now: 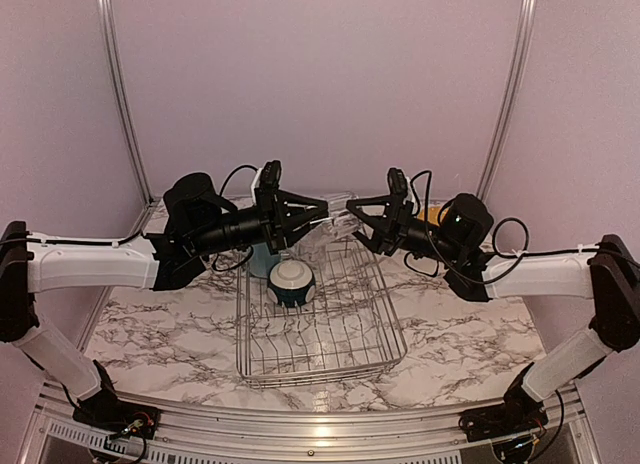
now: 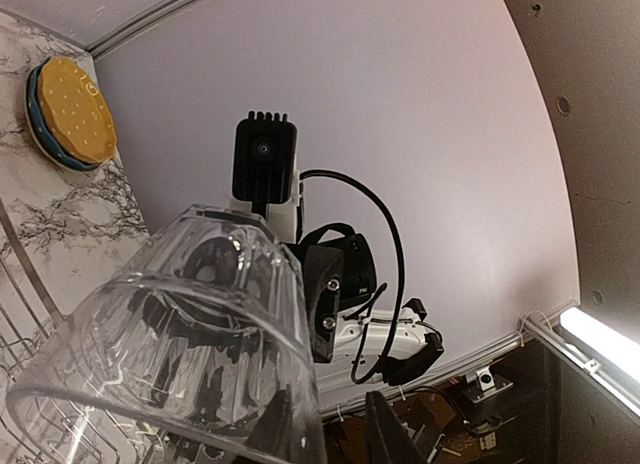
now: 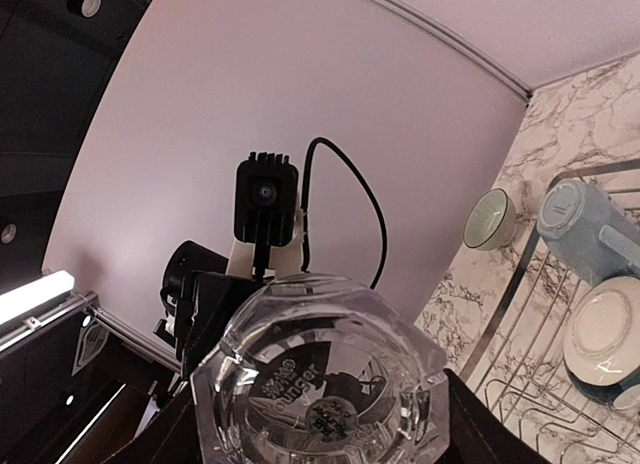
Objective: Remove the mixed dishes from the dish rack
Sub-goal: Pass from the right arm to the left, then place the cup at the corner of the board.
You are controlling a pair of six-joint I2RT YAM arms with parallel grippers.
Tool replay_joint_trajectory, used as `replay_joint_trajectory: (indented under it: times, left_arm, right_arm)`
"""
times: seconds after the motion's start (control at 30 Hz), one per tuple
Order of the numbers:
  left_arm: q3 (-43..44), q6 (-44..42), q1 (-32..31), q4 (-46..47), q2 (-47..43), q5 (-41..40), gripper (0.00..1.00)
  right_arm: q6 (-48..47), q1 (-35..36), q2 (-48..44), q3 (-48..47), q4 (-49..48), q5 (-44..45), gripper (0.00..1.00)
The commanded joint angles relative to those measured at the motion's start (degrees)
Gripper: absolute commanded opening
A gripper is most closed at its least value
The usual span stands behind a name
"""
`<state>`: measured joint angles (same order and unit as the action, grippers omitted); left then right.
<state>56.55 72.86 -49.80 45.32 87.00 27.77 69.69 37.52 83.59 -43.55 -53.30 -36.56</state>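
A clear glass [image 1: 340, 212] hangs on its side above the far end of the dish rack [image 1: 320, 369], between my two grippers. My right gripper [image 1: 352, 216] is shut on its thick base [image 3: 320, 384], one dark finger on each side. My left gripper [image 1: 322, 212] meets its open mouth: in the left wrist view the rim wall [image 2: 300, 314] runs between the two fingers of the left gripper [image 2: 330, 414], one finger showing through the glass. Whether they press on the wall does not show. In the rack sit a dark-teal-and-white bowl [image 1: 291, 283] and a light blue mug [image 3: 590, 229].
A yellow plate [image 2: 72, 109] lies on a blue plate on the marble table, behind the rack on the right. A grey-green bowl [image 3: 490, 219] sits on the table behind the rack on the left. Both arms reach in over the rack's far end.
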Motion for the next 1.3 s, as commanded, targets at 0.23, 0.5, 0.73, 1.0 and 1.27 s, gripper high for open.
replay_joint_trajectory:
  times: [0.23, 0.5, 0.73, 1.0, 1.27]
  left_arm:
    - [0.22, -1.82, 0.08, -0.58, -1.65, 0.02, 0.00]
    - [0.31, -14.18, 4.42, -21.64, -12.22, -5.35, 0.00]
    - [12.46, -32.07, 6.27, -67.86, -20.67, -33.51, 0.00]
    - [25.95, -41.33, 11.52, -106.60, -13.66, -53.99, 0.00]
    - [17.32, -48.29, 20.08, -111.57, -9.10, -51.07, 0.00]
  right_arm:
    - [-0.54, 0.69, -0.29, -1.66, -1.70, 1.09, 0.49]
    - [-5.52, -0.30, -3.62, -1.75, 7.00, 3.00, 0.98]
    - [-9.51, -2.14, -6.22, -1.15, 14.25, 3.86, 0.99]
    - [-12.97, -3.11, -7.40, -2.24, 20.48, 4.83, 0.99]
    - [-14.41, -3.23, -7.12, -3.77, 22.61, 4.75, 0.97]
